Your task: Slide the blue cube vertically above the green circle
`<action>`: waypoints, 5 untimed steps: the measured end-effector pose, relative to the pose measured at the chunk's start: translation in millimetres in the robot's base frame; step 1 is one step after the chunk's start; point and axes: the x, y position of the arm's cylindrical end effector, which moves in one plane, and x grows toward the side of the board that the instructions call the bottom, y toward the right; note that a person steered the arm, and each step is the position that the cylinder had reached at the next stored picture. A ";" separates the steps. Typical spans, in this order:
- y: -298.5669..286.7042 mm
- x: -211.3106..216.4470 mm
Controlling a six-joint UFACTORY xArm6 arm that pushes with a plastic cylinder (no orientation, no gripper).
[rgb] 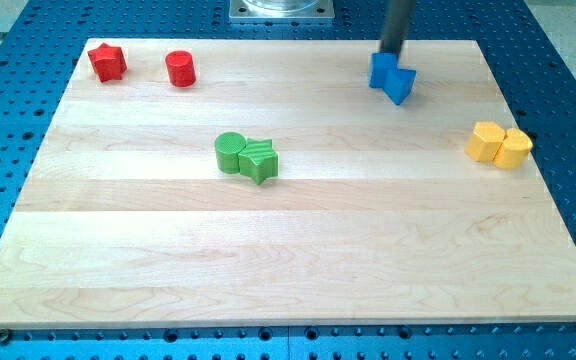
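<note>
Camera view: no jaws here — my tip [389, 55] touches the blue cube [382, 72] from above-right, set for shoving it left toward above the green circle [230, 151].

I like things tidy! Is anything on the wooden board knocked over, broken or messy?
Nothing looks broken or spilled. The blocks sit in pairs: red star and red cylinder apart, green cylinder touching green star, two yellow blocks touching, and two blue blocks together by my tip.
</note>
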 end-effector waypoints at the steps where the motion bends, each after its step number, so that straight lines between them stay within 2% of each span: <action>1: 13.4 9.1; 2: 72.8 20.9; 3: 61.3 46.2; 5: -4.0 46.6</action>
